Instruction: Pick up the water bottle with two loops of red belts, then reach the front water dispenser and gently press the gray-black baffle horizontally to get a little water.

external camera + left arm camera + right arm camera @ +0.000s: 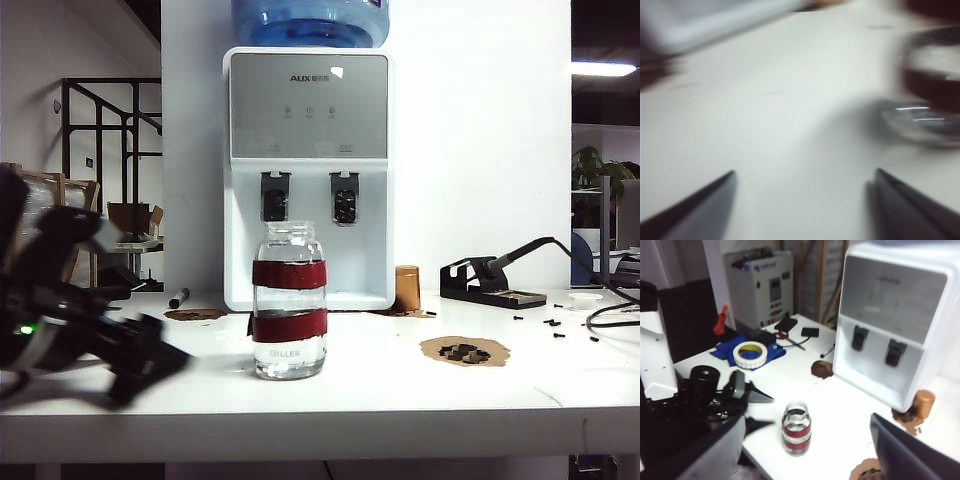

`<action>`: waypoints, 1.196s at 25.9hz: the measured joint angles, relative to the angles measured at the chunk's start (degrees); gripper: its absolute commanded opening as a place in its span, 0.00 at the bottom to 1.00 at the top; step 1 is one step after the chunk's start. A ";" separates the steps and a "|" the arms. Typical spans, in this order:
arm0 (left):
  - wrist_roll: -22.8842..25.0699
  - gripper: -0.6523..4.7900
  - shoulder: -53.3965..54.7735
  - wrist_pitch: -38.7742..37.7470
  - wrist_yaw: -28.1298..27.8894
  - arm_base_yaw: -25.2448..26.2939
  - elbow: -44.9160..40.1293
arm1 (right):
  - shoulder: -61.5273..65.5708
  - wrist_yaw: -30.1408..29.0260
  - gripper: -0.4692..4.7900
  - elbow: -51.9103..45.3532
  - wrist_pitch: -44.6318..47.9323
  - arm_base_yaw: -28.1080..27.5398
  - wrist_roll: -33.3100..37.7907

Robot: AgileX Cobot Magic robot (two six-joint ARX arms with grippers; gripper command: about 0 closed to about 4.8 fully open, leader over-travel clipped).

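Red-banded water bottle (289, 301) stands upright on table (400, 385); left hand (752, 410) released, near it; right hand (807, 452) released, above, apart.

The left end effector (802, 205) stands wide open over the white bench (790, 110), holding nothing, one dark fingertip (700, 210) at seven o'clock, the other at five. At three o'clock the blurred water bottle (927, 100) shows a dark-red band and its glass base.
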 measured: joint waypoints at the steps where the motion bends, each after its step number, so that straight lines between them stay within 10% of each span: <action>1: 0.39 0.43 0.13 1.70 -3.15 0.50 -0.02 | -0.52 0.09 0.80 0.00 0.02 0.00 0.00; 5: 2.69 0.11 0.74 6.51 -16.94 0.17 -0.52 | -3.80 1.95 0.36 0.00 -0.11 0.00 0.13; 18: 5.33 0.11 -30.95 8.22 -52.35 1.40 0.66 | -10.95 7.87 0.08 0.02 -4.59 0.00 0.11; 22: 8.24 0.11 -44.72 7.87 -54.29 1.44 -1.64 | -12.66 10.05 0.08 0.00 -5.70 0.00 0.13; 31: -0.90 0.11 -74.99 -38.84 -44.33 1.95 -3.78 | -26.51 15.56 0.08 -7.52 -5.18 0.00 0.09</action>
